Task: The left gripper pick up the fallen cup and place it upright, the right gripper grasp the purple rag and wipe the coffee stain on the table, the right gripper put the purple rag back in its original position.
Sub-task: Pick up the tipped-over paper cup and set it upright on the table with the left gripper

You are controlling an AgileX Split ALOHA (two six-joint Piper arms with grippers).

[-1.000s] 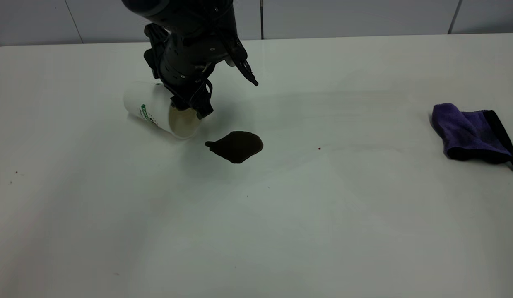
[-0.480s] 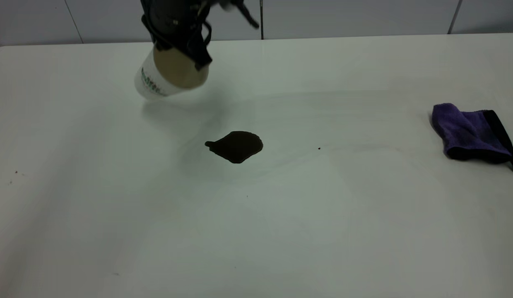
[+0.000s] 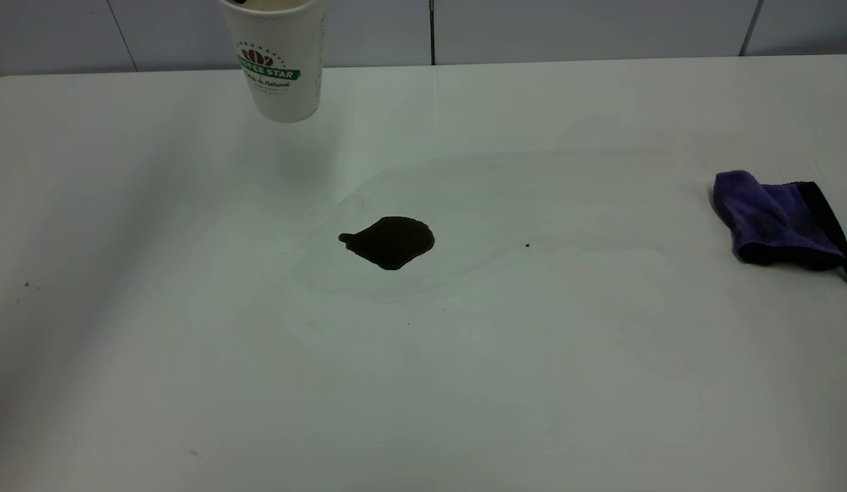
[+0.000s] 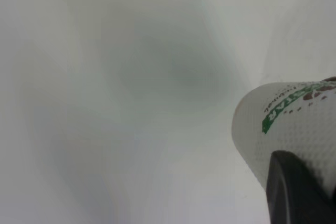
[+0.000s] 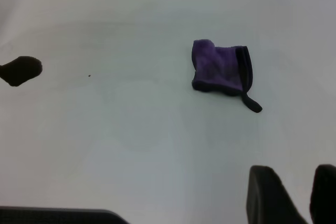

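The white cup (image 3: 281,65) with the green banner logo is upright, held in the air above the far left of the table (image 3: 532,383). My left gripper (image 4: 314,182) is shut on the cup (image 4: 283,124); one black finger (image 4: 294,195) lies against its wall, and the gripper is above the exterior view's top edge. The dark brown coffee stain (image 3: 389,242) lies mid-table, in front of and to the right of the cup. The purple rag (image 3: 775,219) lies crumpled at the right edge. My right gripper (image 5: 304,192) is open and empty, well short of the rag (image 5: 220,73).
A faint wet smear ring surrounds the stain. Tiny dark specks dot the table, one (image 3: 526,244) to the right of the stain. The stain also shows in the right wrist view (image 5: 20,70). A grey wall panel runs behind the table's far edge.
My left gripper lifted the cup off the table, raised it toward the far side and turned it from lying tilted to upright. The stain and the rag have not moved.
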